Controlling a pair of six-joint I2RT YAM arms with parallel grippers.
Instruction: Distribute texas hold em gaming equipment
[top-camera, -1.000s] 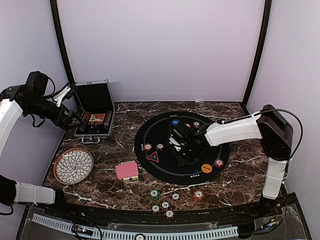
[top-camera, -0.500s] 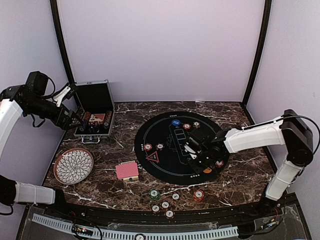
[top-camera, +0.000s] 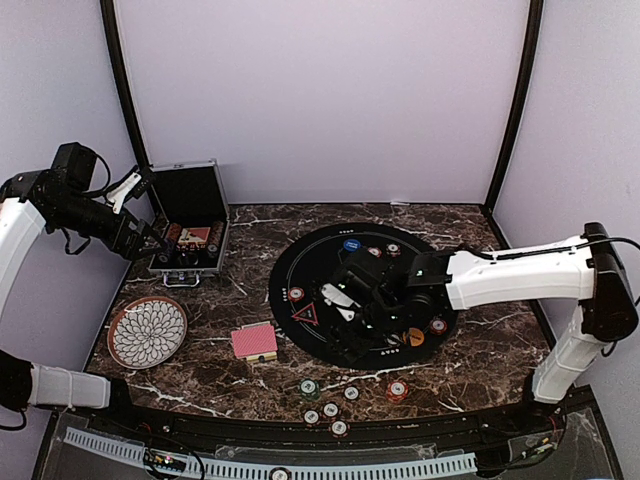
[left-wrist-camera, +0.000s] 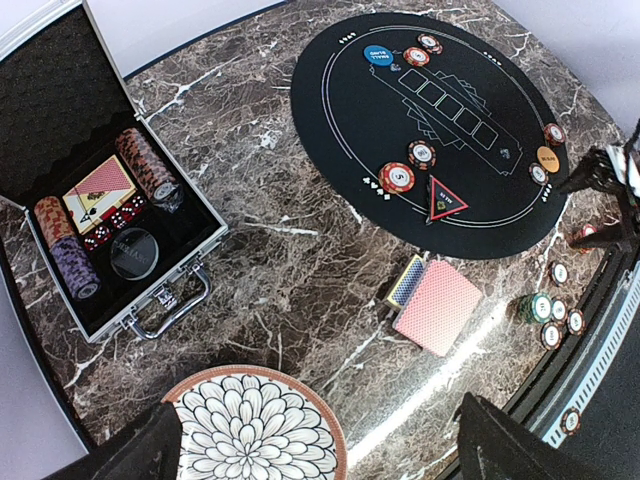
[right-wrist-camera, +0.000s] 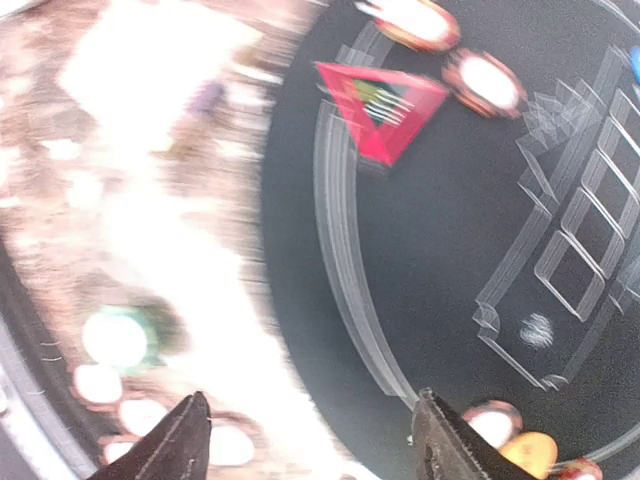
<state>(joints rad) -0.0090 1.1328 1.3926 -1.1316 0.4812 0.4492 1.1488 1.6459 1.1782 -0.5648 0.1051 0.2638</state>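
Note:
The black round mat (top-camera: 365, 285) carries a red triangle (top-camera: 306, 314), a blue disc (top-camera: 351, 244), an orange disc (top-camera: 413, 337) and a few chips (top-camera: 296, 294). Red-backed cards (top-camera: 254, 341) lie left of the mat, and several chips (top-camera: 330, 409) sit near the front edge. My right gripper (top-camera: 350, 318) hangs over the mat's left-centre. In the blurred right wrist view the right gripper (right-wrist-camera: 312, 400) is open and empty, with the triangle (right-wrist-camera: 380, 105) beyond it. My left gripper (left-wrist-camera: 320, 420) is open, high above the plate (left-wrist-camera: 250, 430) and the cards (left-wrist-camera: 438, 305).
An open silver case (top-camera: 190, 230) with chips and cards stands at the back left, under the left arm. The white-patterned plate (top-camera: 147, 331) lies at the front left. The right arm stretches across the mat's right half.
The right gripper went from the mat's middle to the orange disc at the right, then swung back left-centre and opened wider. The left arm has not moved.

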